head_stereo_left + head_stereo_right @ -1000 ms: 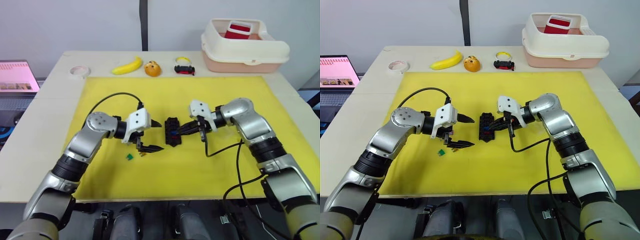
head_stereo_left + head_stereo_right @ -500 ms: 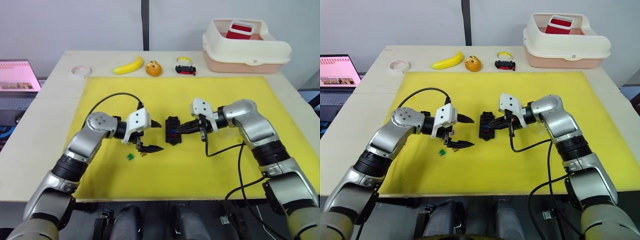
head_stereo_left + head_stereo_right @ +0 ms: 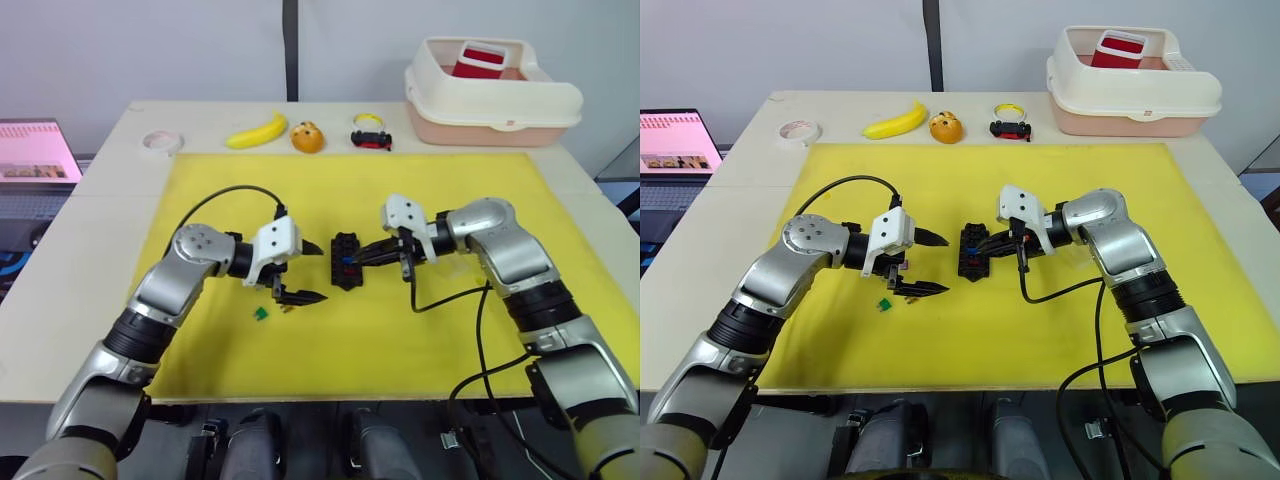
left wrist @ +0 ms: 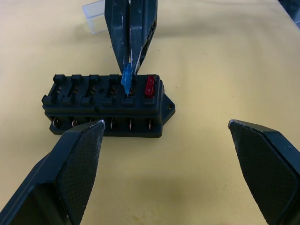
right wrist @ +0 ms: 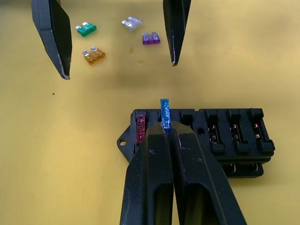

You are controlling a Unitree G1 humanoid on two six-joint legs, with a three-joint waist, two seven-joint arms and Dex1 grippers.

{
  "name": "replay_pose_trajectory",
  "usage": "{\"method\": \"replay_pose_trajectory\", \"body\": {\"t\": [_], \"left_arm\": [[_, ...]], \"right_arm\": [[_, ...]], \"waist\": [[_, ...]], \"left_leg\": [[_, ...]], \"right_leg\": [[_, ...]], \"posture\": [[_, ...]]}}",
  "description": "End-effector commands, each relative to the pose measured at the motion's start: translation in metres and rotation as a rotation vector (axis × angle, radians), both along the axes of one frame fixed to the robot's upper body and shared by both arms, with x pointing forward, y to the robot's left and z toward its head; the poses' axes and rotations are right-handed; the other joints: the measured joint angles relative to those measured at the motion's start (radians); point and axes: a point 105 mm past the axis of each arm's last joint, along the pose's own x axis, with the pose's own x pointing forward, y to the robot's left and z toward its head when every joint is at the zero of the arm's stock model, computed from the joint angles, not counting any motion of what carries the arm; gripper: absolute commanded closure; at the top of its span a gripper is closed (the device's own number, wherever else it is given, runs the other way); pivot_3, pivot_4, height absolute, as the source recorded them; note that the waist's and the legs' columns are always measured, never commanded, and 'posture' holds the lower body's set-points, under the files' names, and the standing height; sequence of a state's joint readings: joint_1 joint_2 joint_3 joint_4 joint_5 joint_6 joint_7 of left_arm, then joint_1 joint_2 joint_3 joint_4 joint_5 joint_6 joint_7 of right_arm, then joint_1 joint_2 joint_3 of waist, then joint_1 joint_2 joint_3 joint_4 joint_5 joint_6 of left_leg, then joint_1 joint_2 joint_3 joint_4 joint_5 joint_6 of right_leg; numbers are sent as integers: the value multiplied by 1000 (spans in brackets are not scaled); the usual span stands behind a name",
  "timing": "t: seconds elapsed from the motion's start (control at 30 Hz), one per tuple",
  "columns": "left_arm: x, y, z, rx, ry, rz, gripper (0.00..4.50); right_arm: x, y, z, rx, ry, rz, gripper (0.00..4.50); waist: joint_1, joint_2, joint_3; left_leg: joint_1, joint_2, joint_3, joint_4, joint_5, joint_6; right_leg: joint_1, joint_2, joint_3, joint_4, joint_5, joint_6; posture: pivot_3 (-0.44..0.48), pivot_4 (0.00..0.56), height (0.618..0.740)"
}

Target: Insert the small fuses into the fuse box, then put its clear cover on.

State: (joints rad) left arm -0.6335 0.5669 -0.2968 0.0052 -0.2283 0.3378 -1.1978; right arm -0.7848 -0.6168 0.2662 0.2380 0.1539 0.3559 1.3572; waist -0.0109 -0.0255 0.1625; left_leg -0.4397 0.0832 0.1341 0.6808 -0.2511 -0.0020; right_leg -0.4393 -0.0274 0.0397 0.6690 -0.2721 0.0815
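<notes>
While the fuse box (image 3: 345, 261) sits at the centre of the frame on the yellow mat (image 3: 440, 190), the right gripper (image 5: 164, 123) pinches a blue fuse (image 5: 164, 112) upright over a slot beside the seated red fuse (image 4: 149, 86). The left gripper (image 3: 309, 271), just left of the box, hangs above the mat with its fingers spread wide and nothing between them. Loose fuses lie under it: green (image 5: 86, 29), amber (image 5: 94, 55), purple (image 5: 151, 38) and a pale grey one (image 5: 131, 22). The clear cover (image 4: 95, 15) lies on the mat beyond the box, seen in the left wrist view.

The mat covers a pale wooden table (image 3: 95, 220) against a grey wall.

Compared with half a second ago, nothing has visibly shifted; both arms stay as they were.

Along the far edge, upper centre, rest a banana (image 3: 254, 131), a small orange object (image 3: 306, 137) and a tape roll (image 3: 158, 142); a cream bin (image 3: 490, 95) sits upper right, a laptop (image 3: 35, 153) at the left edge.
</notes>
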Motion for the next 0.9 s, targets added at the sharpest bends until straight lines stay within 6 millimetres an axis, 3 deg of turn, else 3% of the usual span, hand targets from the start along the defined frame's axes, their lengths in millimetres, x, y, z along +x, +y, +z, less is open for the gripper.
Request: {"method": "replay_pose_trajectory", "body": {"t": [0.03,0.9], "left_arm": [[1,1,13,-19,-47,-6,75],[1,0,13,-23,-49,-1,75]], "right_arm": [[2,-3,5,-11,-34,1,4500],[1,2,-7,-87,-52,53,4500]], "waist": [[0,0,0],[-1,0,0]], "left_leg": [[0,0,0,0,0,0],[0,0,0,0,0,0]], "right_leg": [[0,0,0,0,0,0],[0,0,0,0,0,0]], "posture": [[0,150,739],[0,150,739]]}}
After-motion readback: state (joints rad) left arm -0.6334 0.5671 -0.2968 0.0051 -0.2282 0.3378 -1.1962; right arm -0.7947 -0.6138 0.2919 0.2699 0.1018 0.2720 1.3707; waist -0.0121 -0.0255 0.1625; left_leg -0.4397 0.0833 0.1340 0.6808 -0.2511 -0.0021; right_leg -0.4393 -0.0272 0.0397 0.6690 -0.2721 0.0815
